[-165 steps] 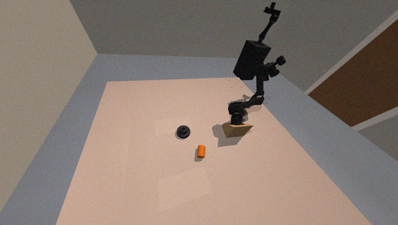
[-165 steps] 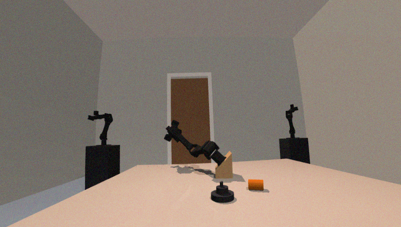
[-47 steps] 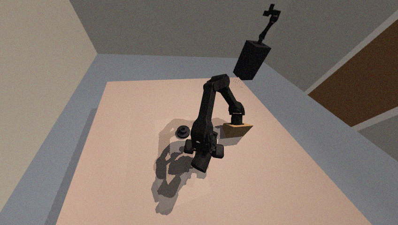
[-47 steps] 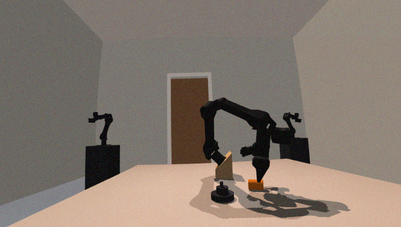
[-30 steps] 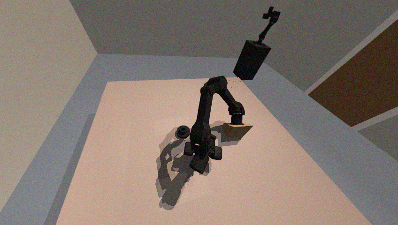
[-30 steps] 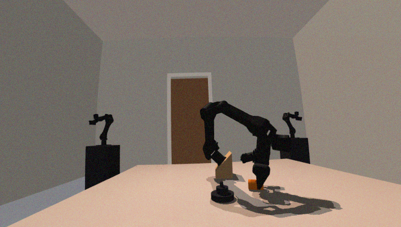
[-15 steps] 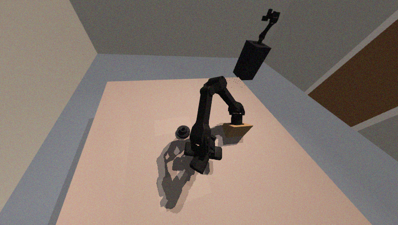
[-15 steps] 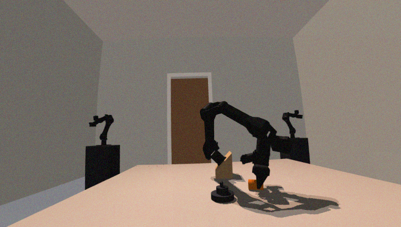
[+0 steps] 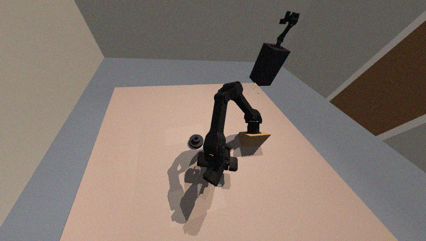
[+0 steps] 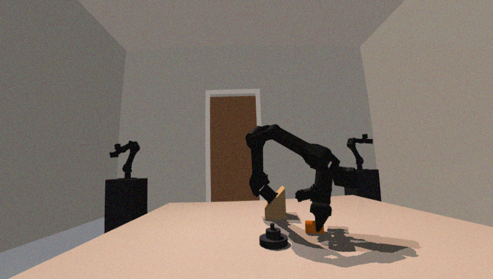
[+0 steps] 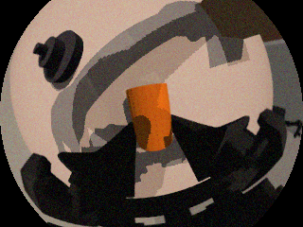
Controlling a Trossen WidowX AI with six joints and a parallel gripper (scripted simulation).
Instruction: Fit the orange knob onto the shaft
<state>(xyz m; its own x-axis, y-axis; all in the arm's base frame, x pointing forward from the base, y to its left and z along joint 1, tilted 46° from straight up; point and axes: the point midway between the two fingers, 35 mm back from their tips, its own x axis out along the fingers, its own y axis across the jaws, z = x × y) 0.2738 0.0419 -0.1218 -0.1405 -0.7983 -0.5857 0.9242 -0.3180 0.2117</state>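
The orange knob [image 10: 311, 226] [image 11: 152, 115] lies on its side on the tabletop [image 9: 143, 119] [image 10: 193, 238] [image 11: 241, 90]; its long axis is roughly level. In the exterior view this axis runs from side to side; in the wrist view it runs nearly up and down the picture. Which end carries the hole cannot be determined. In the top view the knob is hidden beneath the arm [image 9: 220, 116] [image 10: 256, 155].

The round pedestal [image 9: 195, 141] [image 10: 273, 240] [image 11: 66, 58] stands upright near the knob, apart from it. Its stepped body narrows to a bare dark shaft [image 10: 272, 225] [image 11: 40, 48]. The arm is mounted on a wooden wedge [image 9: 253, 143] [image 10: 281, 207], behind the pedestal in the exterior view. No object is visible between knob and pedestal; only shadow crosses the tabletop there.

The gripper [image 10: 318, 228] [image 11: 151, 121] points downward over the knob. Its fingers are partly open, one on each side of the knob, and pinch it across its width. The pedestal is untouched by the gripper.
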